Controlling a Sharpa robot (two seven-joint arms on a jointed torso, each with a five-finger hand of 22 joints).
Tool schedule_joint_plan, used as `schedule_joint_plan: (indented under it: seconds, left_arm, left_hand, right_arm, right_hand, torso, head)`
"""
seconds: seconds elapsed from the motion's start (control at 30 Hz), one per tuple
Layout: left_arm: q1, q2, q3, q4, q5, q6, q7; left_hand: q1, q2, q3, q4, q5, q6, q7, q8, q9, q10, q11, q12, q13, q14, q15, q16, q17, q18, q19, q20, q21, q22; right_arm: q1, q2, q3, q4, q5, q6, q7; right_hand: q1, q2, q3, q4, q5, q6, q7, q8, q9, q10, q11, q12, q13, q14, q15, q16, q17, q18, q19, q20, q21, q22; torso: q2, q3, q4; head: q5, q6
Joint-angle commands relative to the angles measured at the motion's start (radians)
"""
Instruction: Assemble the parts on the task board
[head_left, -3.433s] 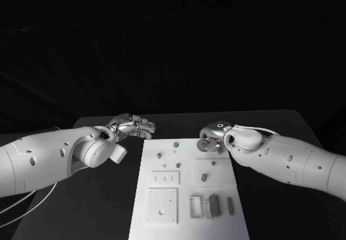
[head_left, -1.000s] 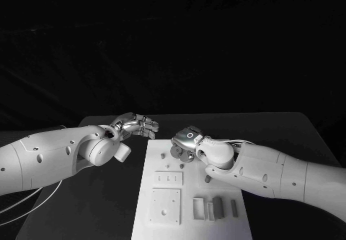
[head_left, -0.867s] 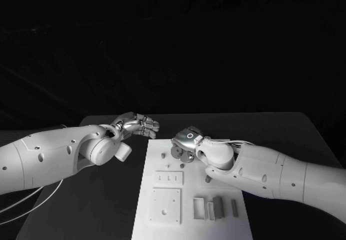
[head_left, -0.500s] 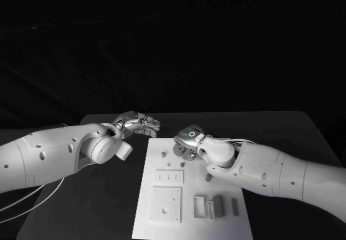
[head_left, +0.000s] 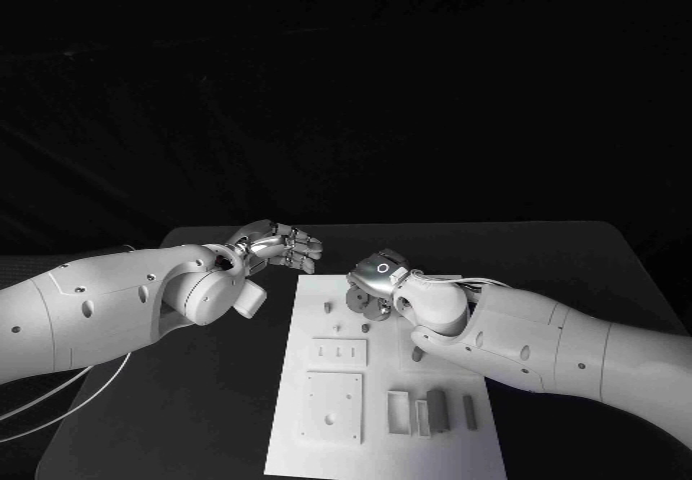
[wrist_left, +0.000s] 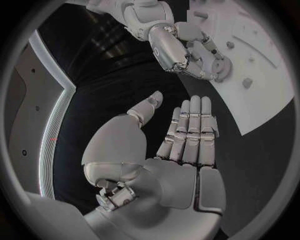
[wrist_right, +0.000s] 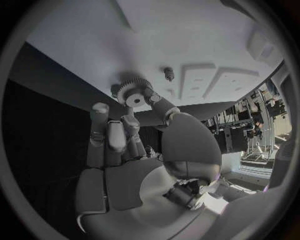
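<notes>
Seen from the right wrist: a toothed gear (wrist_right: 133, 92) pinched at the fingers (wrist_right: 116, 136) of the right hand (wrist_right: 134, 165), just over the task board (wrist_right: 187, 40) near its far edge. Beyond its far left corner, over the counter (head_left: 216, 400), left hand (wrist_left: 165, 155) flat, fingers (wrist_left: 190, 130) straight, holding nothing.

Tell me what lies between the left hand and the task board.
Only bare black table: in the head view the left hand is open off the task board's far left corner, nothing between.

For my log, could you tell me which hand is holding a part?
The right hand: it pinches a small gear over the task board; the left hand holds nothing.
</notes>
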Motion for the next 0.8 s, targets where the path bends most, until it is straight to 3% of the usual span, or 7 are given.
schedule_joint_plan:
  seconds: [0.03, 0.8]
  left_arm:
    - [0.001, 0.003, 0.001, 0.001, 0.005, 0.007, 0.007]
    - [0.002, 0.006, 0.002, 0.000, 0.004, 0.006, 0.006]
  left_hand:
    - [-0.007, -0.003, -0.005, 0.001, 0.003, -0.005, 0.010, -0.005, 0.001, 0.003, 0.002, -0.006, 0.000, 0.003, 0.001, -0.004, 0.002, 0.005, 0.001, -0.005, -0.006, 0.000]
    - [-0.006, -0.003, -0.005, 0.001, 0.003, -0.005, 0.010, -0.006, 0.002, 0.003, 0.002, -0.007, 0.000, 0.003, 0.001, -0.006, 0.003, 0.004, 0.001, -0.005, -0.007, 0.001]
  right_arm:
    - [-0.003, 0.004, 0.000, -0.003, -0.010, 0.005, 0.001]
    - [-0.009, 0.025, -0.002, -0.042, -0.003, 0.005, 0.006]
  right_hand:
    - [0.011, 0.003, 0.007, -0.002, 0.005, 0.049, 0.040, 0.004, 0.000, 0.002, 0.002, 0.000, -0.001, 0.004, 0.001, -0.006, -0.001, 0.027, -0.002, -0.005, -0.005, 0.014]
    - [0.013, 0.004, 0.008, -0.003, 0.005, 0.048, 0.040, 0.002, 0.000, 0.003, 0.002, 0.000, -0.003, 0.006, 0.001, -0.006, 0.000, 0.027, -0.001, -0.006, -0.006, 0.014]
  torso:
    - [0.000, 0.0006, -0.0010]
    - [0.000, 0.0003, -0.0014]
  head:
    - [0.001, 0.000]
    - [-0.001, 0.001]
